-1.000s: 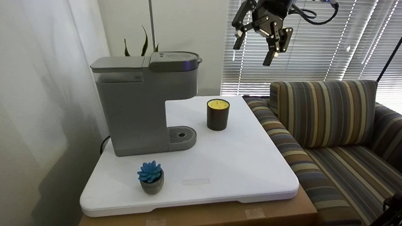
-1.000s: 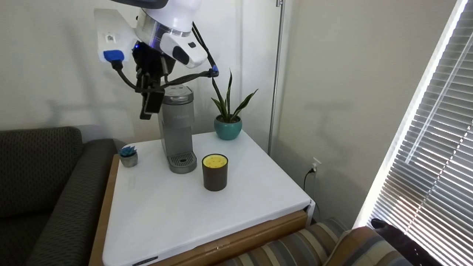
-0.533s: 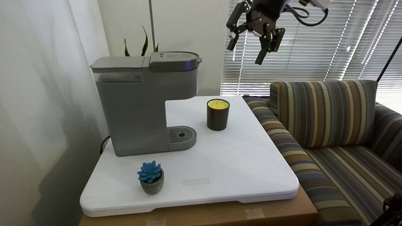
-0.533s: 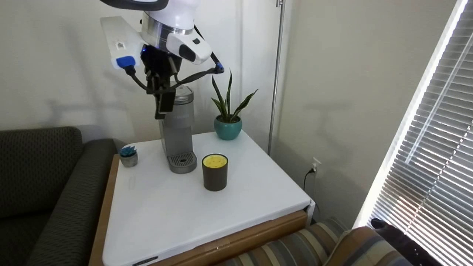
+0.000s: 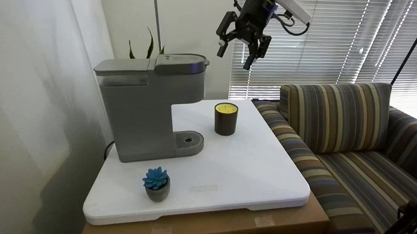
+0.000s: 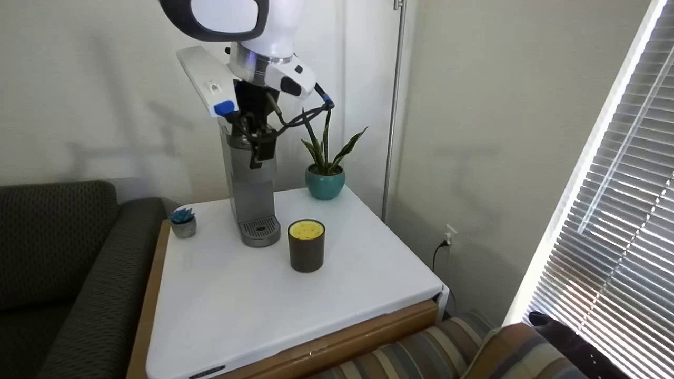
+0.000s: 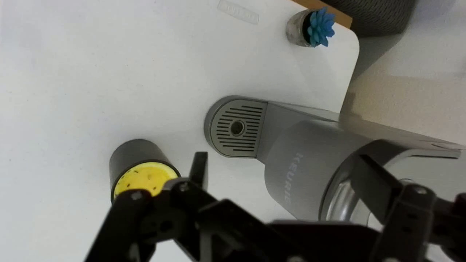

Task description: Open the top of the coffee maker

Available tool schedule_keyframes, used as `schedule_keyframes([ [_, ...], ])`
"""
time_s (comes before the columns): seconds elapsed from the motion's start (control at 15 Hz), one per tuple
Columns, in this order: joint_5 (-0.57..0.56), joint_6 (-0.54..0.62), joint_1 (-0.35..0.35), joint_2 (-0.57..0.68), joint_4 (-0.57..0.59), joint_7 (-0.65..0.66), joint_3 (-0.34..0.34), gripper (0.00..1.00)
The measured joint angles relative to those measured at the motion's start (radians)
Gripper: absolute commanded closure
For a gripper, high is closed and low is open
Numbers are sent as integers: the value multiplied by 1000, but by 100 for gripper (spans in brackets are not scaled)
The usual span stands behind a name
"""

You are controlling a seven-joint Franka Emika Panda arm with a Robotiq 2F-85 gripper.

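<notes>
Gripper (image 5: 234, 59): hangs in the air near the front of the head (image 5: 187, 85) of the coffee maker (image 5: 144, 124), apart from it and tilted.
Fingers (image 7: 376, 187): spread well apart; in the wrist view one overlaps the front of the lid (image 5: 182, 59), and the other shows just beside the candle (image 5: 225, 123).
Arm (image 6: 279, 31): white, reaching down from the upper edge in an exterior view, where arm and gripper hide much of the lid.
Lid: grey, rounded at the front, lying flat and closed on top of the head; the wrist view shows a shiny curved band at that front.
Coffee maker: grey, boxy and upright on the table (image 5: 248, 170), its head jutting out over a rounded drip base (image 5: 189, 146) with a slotted grate and a round hole.
Candle: yellow wax in a dark jar, upright near the drip base, apart from it.
Succulent (image 5: 156, 184): blue, in a small grey pot, beside the coffee maker and apart from it.
Houseplant (image 6: 325, 184): pointed leaves in a teal pot, on the machine's other side.
Table: white, with rounded corners, above a brown base (image 5: 205, 227) bearing pieces of tape.
Armchair (image 5: 347, 158): striped, just beside the table.
Couch (image 6: 52, 242): dark, along the edge near the succulent.
Blinds (image 5: 324, 62): pale slats behind the armchair.
</notes>
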Motion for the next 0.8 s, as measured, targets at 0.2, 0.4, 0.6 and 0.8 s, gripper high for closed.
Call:
schedule_keyframes([
  [0.2, -29, 0, -3, 64, 67, 0, 2, 48],
  [0.4, -47, 0, -13, 104, 124, 0, 2, 69],
  [0.6, -48, 0, -17, 125, 165, 0, 4, 90],
  [0.8, -48, 0, -20, 139, 182, 0, 17, 100],
])
